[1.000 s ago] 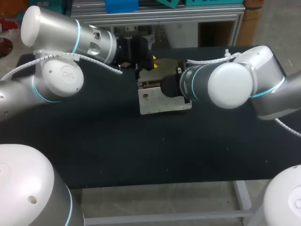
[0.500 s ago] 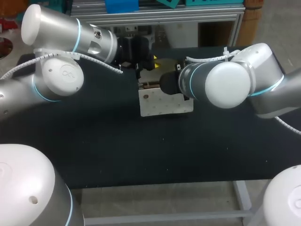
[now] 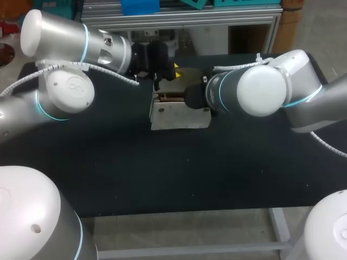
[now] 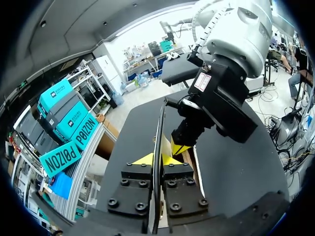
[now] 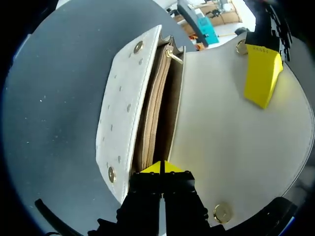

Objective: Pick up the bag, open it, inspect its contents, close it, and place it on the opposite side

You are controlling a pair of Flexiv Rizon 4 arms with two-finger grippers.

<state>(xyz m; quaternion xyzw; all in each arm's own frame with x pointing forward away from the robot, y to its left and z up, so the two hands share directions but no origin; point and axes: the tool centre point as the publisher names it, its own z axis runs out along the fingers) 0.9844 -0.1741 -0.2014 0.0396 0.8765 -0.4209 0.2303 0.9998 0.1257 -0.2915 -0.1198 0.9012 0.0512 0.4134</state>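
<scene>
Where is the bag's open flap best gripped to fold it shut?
At the free edge of the flap, farthest from the zip, coming in from the outer side. It lies open, thin and flat, so fingers can pinch across that edge; the left gripper holds it near one corner.

Matte black tabletop (image 3: 162, 179), pale metal frame (image 3: 280, 226)

Both arms (image 3: 70, 49) are silver-grey, with white end caps and blue rings. White coiled cables (image 3: 108, 69) run along them. The fingers (image 4: 142, 160) are yellow-tipped.
</scene>
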